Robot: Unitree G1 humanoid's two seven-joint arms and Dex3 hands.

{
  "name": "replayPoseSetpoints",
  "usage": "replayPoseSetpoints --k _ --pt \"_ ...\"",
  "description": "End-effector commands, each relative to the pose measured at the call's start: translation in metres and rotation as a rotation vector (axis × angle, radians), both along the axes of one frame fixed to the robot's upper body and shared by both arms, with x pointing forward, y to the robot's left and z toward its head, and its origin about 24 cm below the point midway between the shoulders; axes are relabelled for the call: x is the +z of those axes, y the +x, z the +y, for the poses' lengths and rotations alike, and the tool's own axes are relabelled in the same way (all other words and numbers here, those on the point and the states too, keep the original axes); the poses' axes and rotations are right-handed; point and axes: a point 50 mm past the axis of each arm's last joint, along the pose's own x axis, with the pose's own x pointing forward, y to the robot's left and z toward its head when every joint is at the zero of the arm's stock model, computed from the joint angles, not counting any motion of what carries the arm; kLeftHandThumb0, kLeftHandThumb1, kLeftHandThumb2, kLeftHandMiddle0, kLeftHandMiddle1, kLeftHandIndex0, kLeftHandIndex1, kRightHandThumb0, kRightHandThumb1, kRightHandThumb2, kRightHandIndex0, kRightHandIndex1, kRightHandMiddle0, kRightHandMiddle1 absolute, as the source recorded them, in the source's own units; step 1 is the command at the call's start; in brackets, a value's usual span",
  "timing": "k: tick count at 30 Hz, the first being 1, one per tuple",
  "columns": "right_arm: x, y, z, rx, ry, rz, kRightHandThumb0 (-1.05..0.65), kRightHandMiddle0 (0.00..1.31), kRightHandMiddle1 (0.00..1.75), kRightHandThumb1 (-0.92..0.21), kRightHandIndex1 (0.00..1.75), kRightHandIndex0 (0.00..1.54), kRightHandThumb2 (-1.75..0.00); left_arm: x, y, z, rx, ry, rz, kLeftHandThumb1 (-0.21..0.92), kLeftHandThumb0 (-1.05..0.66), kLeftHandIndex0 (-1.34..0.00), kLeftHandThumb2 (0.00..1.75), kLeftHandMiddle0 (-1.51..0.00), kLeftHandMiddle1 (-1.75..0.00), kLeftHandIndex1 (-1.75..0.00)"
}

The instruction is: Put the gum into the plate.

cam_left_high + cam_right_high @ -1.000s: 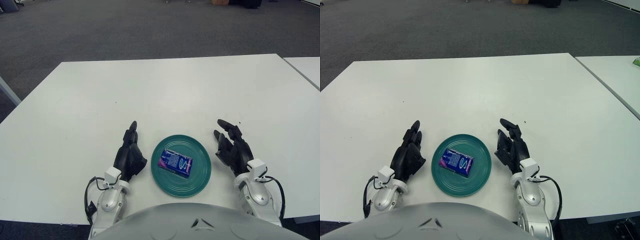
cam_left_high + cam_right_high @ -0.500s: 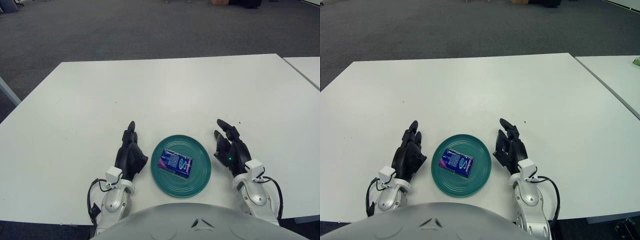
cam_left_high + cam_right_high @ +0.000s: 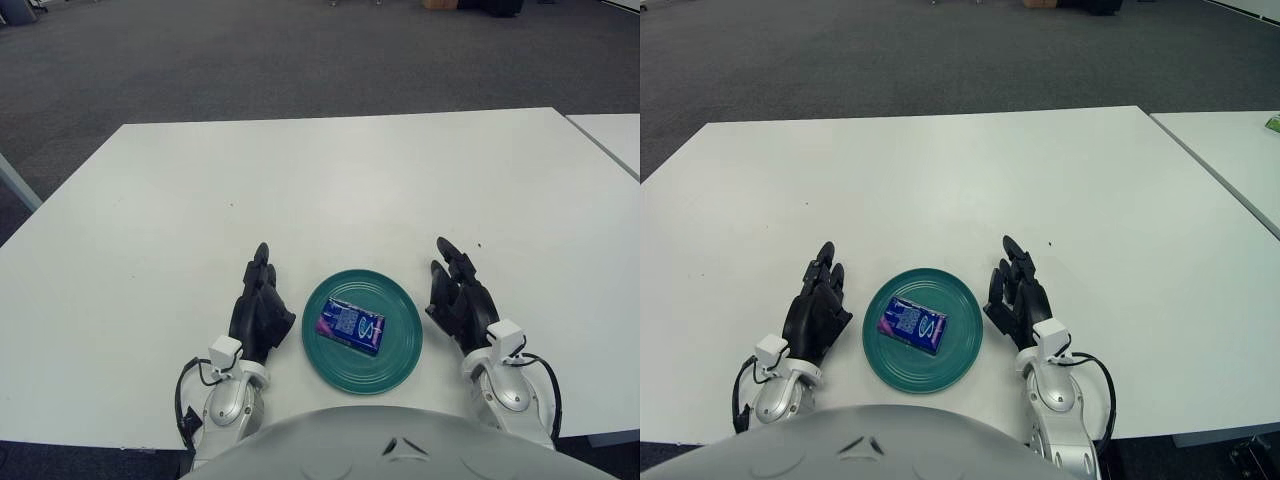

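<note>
A blue and purple gum pack (image 3: 351,327) lies flat in the middle of a round teal plate (image 3: 393,357) near the table's front edge. My left hand (image 3: 259,305) shows just left of the plate, fingers stretched forward and holding nothing. On the plate's right side is my right hand (image 3: 458,296), its fingers spread and relaxed, also holding nothing. Neither hand touches the gum or the plate.
The white table (image 3: 330,190) stretches far ahead of the plate. A second white table (image 3: 1240,150) stands at the right, separated by a narrow gap. Grey carpet lies beyond.
My right hand has drawn slightly back and inward toward the plate. The left hand has shifted only a little. The gum and plate have not moved.
</note>
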Motion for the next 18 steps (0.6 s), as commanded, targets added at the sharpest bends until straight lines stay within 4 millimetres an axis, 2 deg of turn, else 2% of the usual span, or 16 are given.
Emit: replayPoseSetpoints --k 1,11,18 --pt "-0.0084 -0.0155 -0.0036 0.013 -0.031 0.054 -0.93 0.00 0.01 -0.92 0.00 0.00 -1.02 -0.0070 -0.0036 -0.0028 -0.030 -0.027 0.040 0.92 -1.05 0.00 0.98 0.00 0.00 0.00" --pt "-0.0078 -0.0149 -0.0032 0.037 -0.032 0.051 -0.97 0.00 0.00 -0.92 0.00 0.00 -1.03 -0.0041 -0.0032 -0.0031 -0.021 -0.090 0.020 0.92 -1.05 0.00 0.93 0.00 0.00 0.00" --pt "-0.0079 -0.0151 -0.0025 0.035 -0.029 0.050 -0.99 0.00 0.00 -0.92 0.00 0.00 -1.00 -0.0025 -0.0030 -0.0020 -0.059 0.005 0.016 0.92 -1.05 0.00 0.94 0.00 0.00 0.00"
